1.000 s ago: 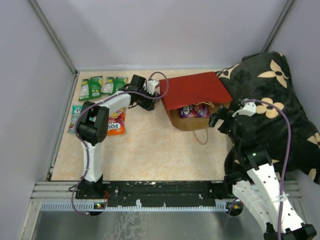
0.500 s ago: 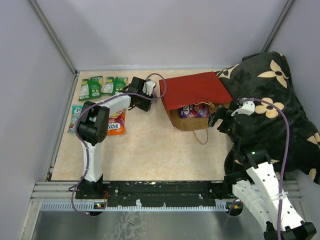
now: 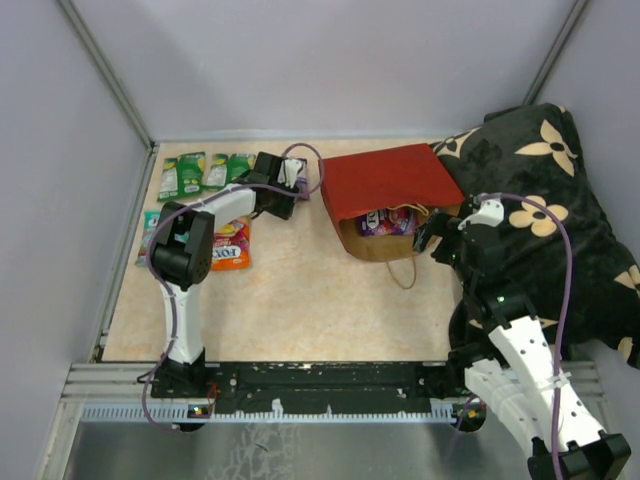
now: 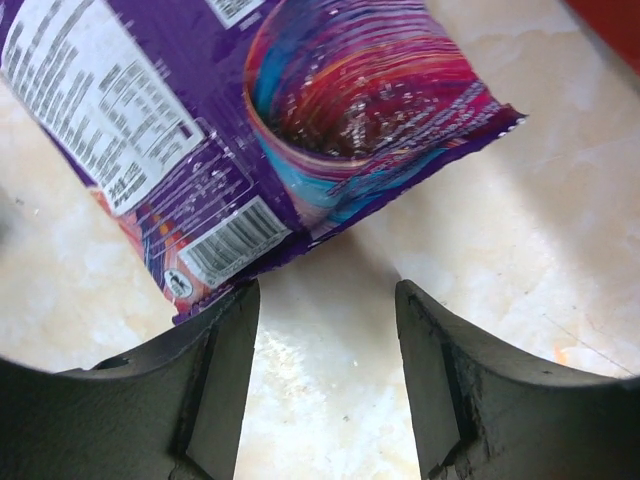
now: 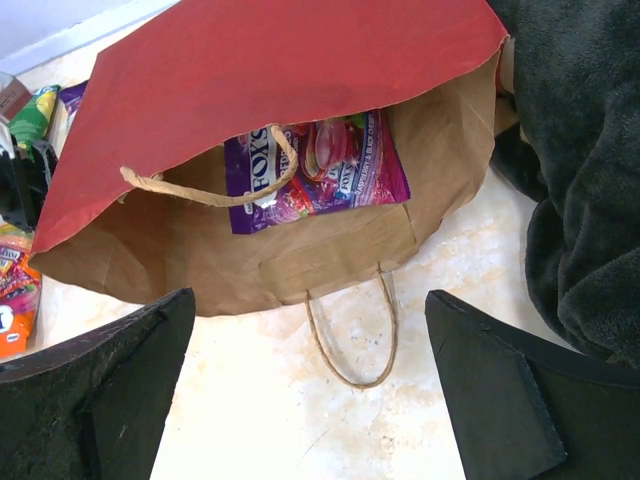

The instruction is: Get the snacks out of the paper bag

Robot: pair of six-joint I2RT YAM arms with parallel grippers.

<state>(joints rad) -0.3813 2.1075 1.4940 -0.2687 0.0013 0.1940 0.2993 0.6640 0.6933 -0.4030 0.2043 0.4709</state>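
now the right gripper [image 5: 308,300] hangs just before the mouth of the paper bag [image 5: 250,90], jaws spread wide and holding nothing. the bag lies on its side, red face up, beside the pillow [image 3: 560,200]. a fox's packet [image 5: 330,170] rests inside near the opening, with one string handle [image 5: 180,190] looped across it. to take it cleanly, i would go in low under the red flap, stay clear of that loop, and pinch the packet's near edge. farther off, the left gripper [image 4: 325,290] has its jaws apart, clamping nothing. a loose purple packet [image 4: 200,130] lies flat on the table just beyond its fingertips. beyond lie the green packets [image 3: 205,172].
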